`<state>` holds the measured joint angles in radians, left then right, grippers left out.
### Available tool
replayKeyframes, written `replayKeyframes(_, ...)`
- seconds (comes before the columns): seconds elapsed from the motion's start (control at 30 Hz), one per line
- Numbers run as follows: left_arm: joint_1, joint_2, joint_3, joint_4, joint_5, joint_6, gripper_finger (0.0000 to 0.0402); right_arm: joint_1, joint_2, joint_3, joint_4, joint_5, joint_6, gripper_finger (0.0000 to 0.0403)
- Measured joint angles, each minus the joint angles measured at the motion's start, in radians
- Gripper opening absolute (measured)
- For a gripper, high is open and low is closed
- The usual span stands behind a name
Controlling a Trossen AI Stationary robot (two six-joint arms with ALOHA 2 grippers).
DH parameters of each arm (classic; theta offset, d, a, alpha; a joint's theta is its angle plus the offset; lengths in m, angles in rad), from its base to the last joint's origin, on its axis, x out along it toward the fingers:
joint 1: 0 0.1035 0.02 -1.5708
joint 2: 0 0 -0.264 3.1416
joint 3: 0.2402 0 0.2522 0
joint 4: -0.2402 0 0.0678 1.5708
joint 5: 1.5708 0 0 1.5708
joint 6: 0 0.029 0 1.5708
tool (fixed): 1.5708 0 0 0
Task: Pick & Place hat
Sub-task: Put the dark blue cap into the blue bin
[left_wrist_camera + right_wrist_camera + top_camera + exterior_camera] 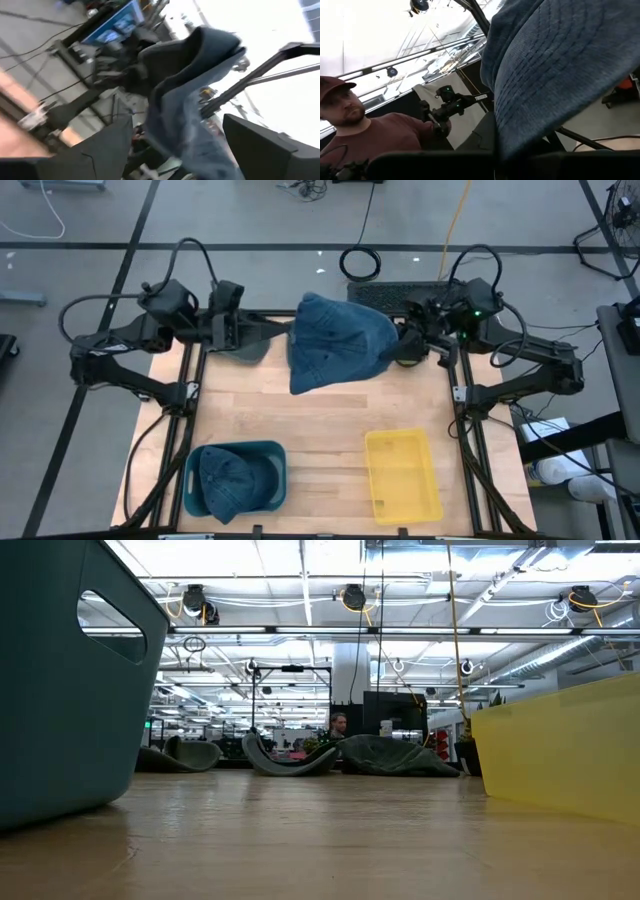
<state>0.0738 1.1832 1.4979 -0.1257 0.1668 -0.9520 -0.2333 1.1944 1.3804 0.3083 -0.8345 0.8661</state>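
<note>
A blue denim hat (335, 340) hangs in the air over the table's far middle, between my two grippers. It also shows in the left wrist view (195, 60) and the right wrist view (560, 65). My right gripper (408, 345) is shut on the hat's right side. My left gripper (245, 330) is at the hat's left side, fingers apart, and the hat's grey-looking edge (252, 346) reaches in between them (185, 150). A second denim hat (228, 480) lies in the teal bin (275, 448). My right gripper pinches the hat's stitched brim (520, 135) between its two shut fingers, coming level from the table's right. The hat spreads away from the fingers toward the left arm, lifted clear of the table. My left gripper: cloth runs between its spread fingers (115, 150); whether they touch it, I cannot tell.
The teal bin stands at the near left and also shows in the low view (60, 690). A yellow bin (402, 475) stands at the near right, also in the low view (560, 760). Bare wood lies between them. A person in a red cap (340, 100) stands at the table's near side.
</note>
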Motion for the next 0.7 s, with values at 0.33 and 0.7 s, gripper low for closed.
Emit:
replayKeyframes(0.33,0.0,0.046,0.0,0.052,0.093,-0.029,0.0318,0.0,0.028,0.0,0.001,0.001,-0.006,0.0)
replayKeyframes(0.7,0.0,0.061,0.0,0.103,0.161,-0.08,0.0241,0.0,0.028,0.0,-0.015,-0.005,-0.014,0.0)
